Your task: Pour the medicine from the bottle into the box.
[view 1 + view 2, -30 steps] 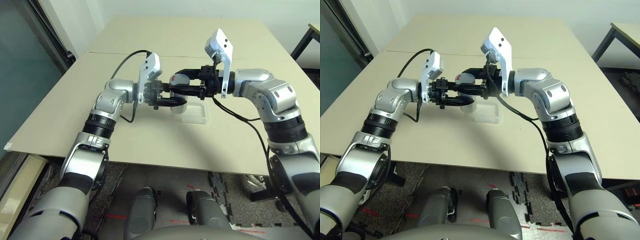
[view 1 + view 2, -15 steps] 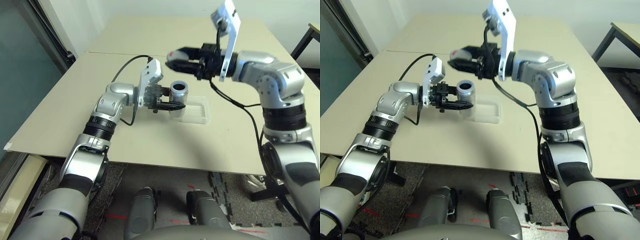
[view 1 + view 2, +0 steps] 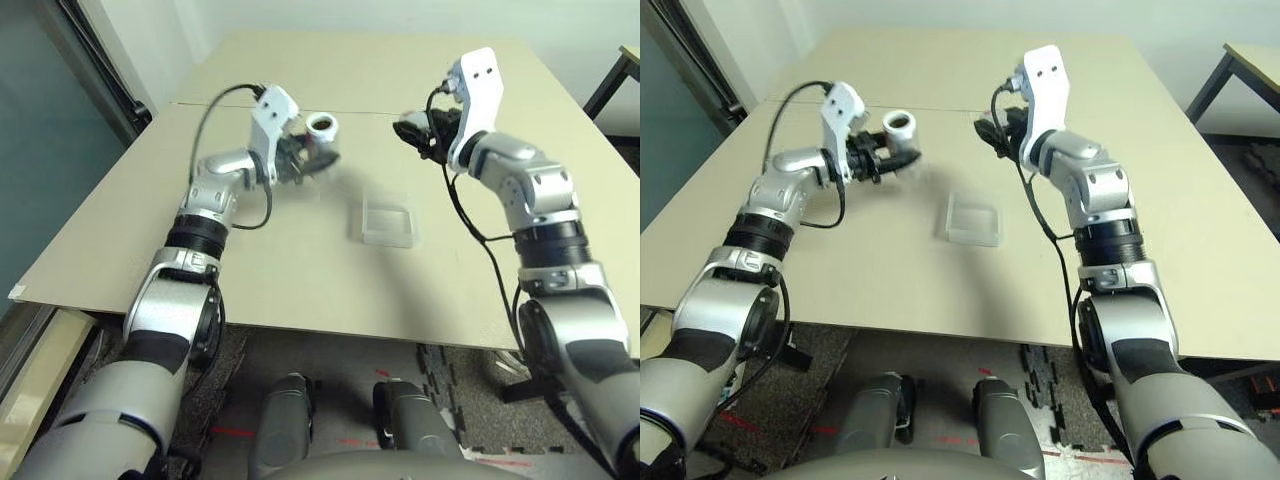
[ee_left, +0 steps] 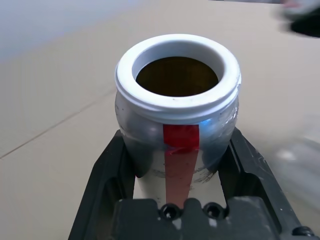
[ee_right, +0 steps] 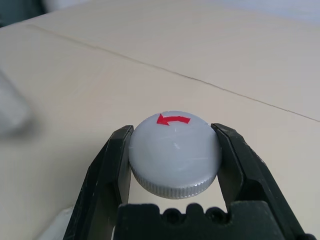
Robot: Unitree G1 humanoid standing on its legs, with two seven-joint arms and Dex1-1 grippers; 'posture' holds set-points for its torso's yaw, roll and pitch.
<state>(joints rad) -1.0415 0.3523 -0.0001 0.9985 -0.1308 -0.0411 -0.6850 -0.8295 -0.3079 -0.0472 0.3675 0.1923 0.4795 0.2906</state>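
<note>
Left wrist view shows the bottle [image 4: 177, 125] uncapped in the left jaws, the right jaws gripping the cap [image 5: 175, 152], and the box [image 3: 388, 220] at five o'clock of the bottle, not yet poured into.

beige table [image 3: 300, 270], grey cap [image 5: 175, 152]

A beige table [image 3: 300, 270] carries the clear box [image 3: 388, 220].

Your bottle [image 4: 177, 130]: silver-grey, red stripe, white open mouth, uncapped, upright, clamped in the left tool [image 4: 175, 165], far left. Your box [image 3: 387, 219]: clear shallow square tray, flat on the worktop [image 3: 300, 270], centre.
</note>
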